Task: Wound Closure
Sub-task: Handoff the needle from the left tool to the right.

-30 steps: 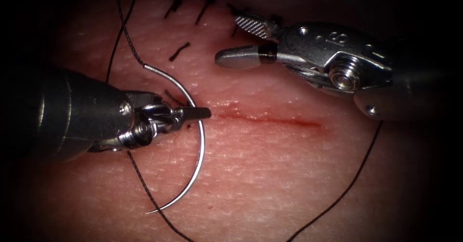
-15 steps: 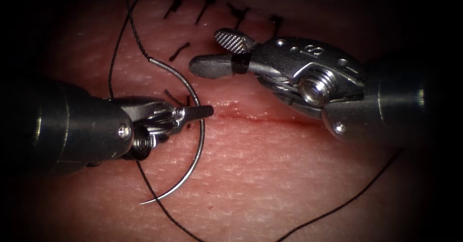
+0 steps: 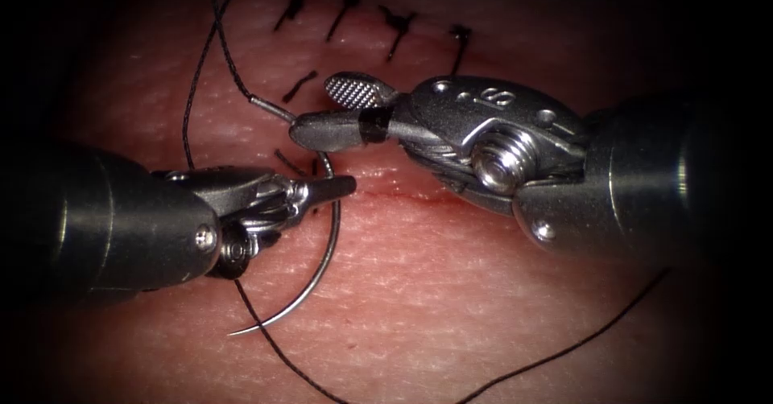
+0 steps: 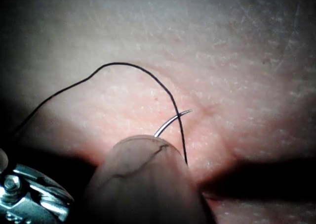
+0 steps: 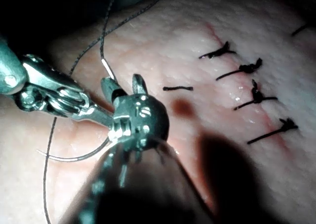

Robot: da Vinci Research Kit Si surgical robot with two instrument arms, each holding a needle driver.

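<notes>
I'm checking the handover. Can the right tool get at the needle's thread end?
Probably yes: the right tool, jaws open, sits at the needle near its thread end, nothing between; the left tool holds it mid-curve.

The tissue (image 3: pixel 483 307) carries the thread (image 3: pixel 564 352) and knotted stitches (image 3: pixel 398 30).

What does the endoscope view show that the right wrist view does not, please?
Endoscope adds: the unclosed cut on the tissue. Right wrist adds: a further thread piece beyond the stitches. Shared: left pincer shut on the needle mid-curve, needle clear of tissue; right pincer open, empty, astride its thread end.
</notes>
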